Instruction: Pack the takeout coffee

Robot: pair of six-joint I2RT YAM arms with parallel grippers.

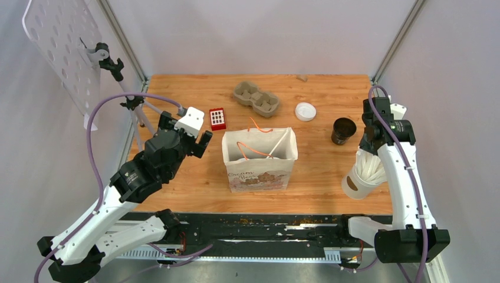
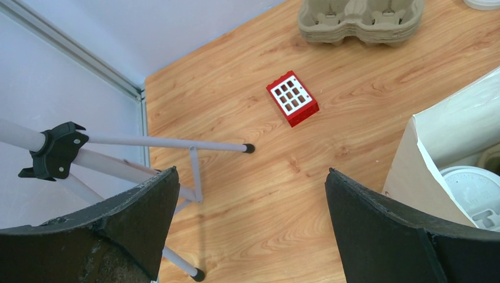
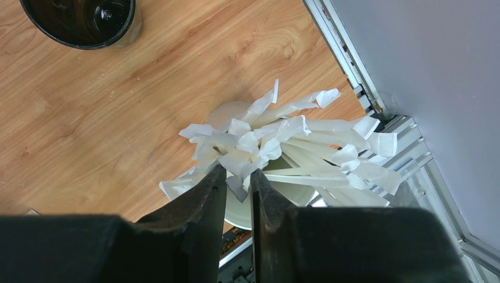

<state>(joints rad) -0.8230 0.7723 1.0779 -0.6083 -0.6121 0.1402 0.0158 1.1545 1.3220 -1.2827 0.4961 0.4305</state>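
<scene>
One takeout coffee cup (image 1: 344,131) stands lidless on the table right of the paper bag (image 1: 259,159); in the right wrist view the cup (image 3: 79,20) shows a dark inside. Its white lid (image 1: 305,111) lies apart, further back. Inside the bag (image 2: 454,141) a white lidded cup top (image 2: 474,190) shows. My right gripper (image 1: 370,154) is over the white holder of wrapped sticks (image 3: 283,150), and the gripper (image 3: 237,172) is closing on a white wrapper end. My left gripper (image 2: 252,172) hangs open over bare wood left of the bag, holding nothing.
A pulp cup tray (image 1: 256,97) sits at the back behind the bag. A red block (image 2: 292,98) lies left of it. White tripod legs (image 2: 171,142) stand at the left edge. The stick holder (image 1: 362,174) stands near the front right edge.
</scene>
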